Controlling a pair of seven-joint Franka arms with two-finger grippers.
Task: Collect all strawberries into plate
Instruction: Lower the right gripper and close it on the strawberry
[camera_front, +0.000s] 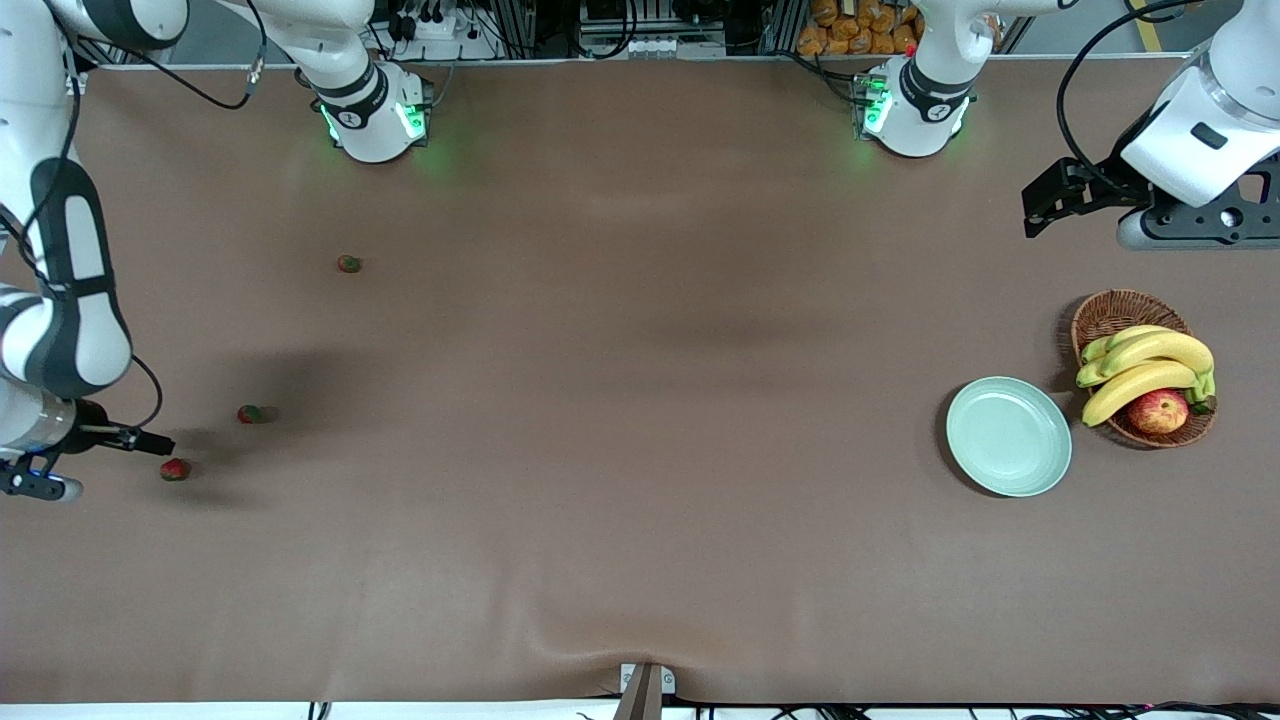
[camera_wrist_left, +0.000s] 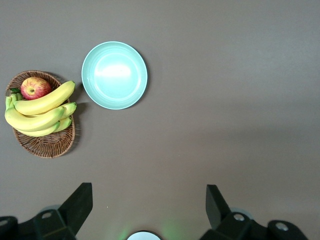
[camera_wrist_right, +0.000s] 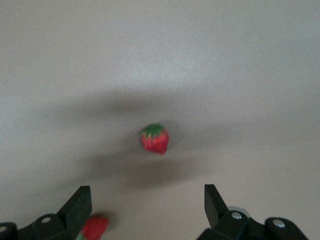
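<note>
Brown table (camera_front: 640, 450), three strawberries (camera_front: 175, 469) toward the right arm's end, empty plate (camera_front: 1008, 436) beside basket (camera_front: 1110, 315), right gripper (camera_wrist_right: 145, 212) spread above berries, left gripper (camera_wrist_left: 149, 205) spread, empty, waiting aloft.

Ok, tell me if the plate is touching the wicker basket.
Apart. The left wrist view shows a strip of bare table between the plate and the wicker basket; the front view shows the same gap.

We are in a robotics lab: four white arms (camera_front: 370, 100) bolted along a brown-covered surface (camera_front: 640, 450), cables and power strips (camera_front: 440, 25) along its edge, aluminium framing (camera_front: 640, 20) above.
</note>
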